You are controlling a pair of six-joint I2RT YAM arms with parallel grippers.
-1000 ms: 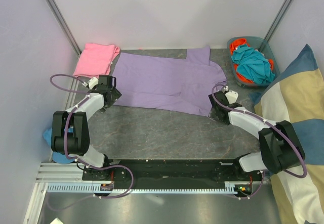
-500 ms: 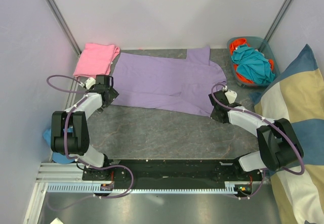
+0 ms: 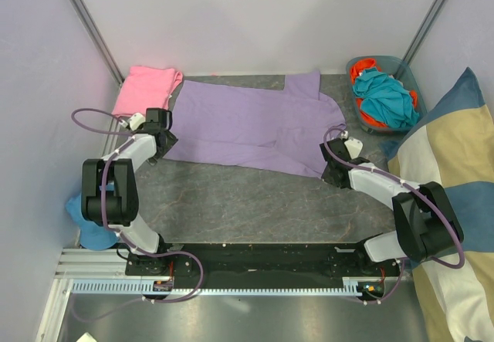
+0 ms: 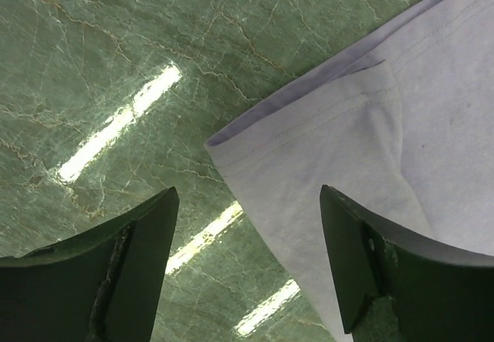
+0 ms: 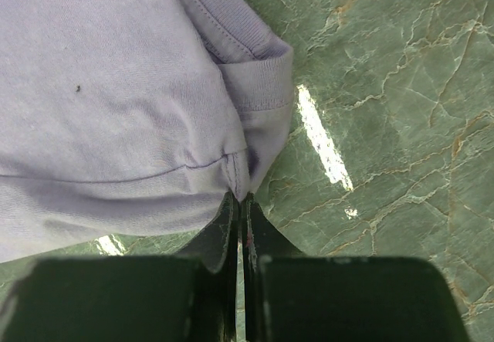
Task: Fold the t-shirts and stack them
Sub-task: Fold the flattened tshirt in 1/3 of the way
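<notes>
Shut within the last second, the right gripper (image 5: 239,203) clamps its fingers on the near hem of the lavender t-shirt (image 3: 247,122). The left gripper (image 4: 247,195), shifted outward, spreads its fingers astride the other corner on the desk (image 3: 247,203). A fold seems next, with the pink t-shirt (image 3: 145,87) folded beyond.

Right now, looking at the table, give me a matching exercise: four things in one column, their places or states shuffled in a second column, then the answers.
Things:
1. lavender t-shirt
2. pink t-shirt
3. left gripper
4. right gripper

Places or states:
A. jaws open, straddling a shirt corner
B. folded, at the far left corner
C. shut on a shirt hem
D. spread flat across the middle

Pairs: 1-D, 2-B, 3-A, 4-C
</notes>
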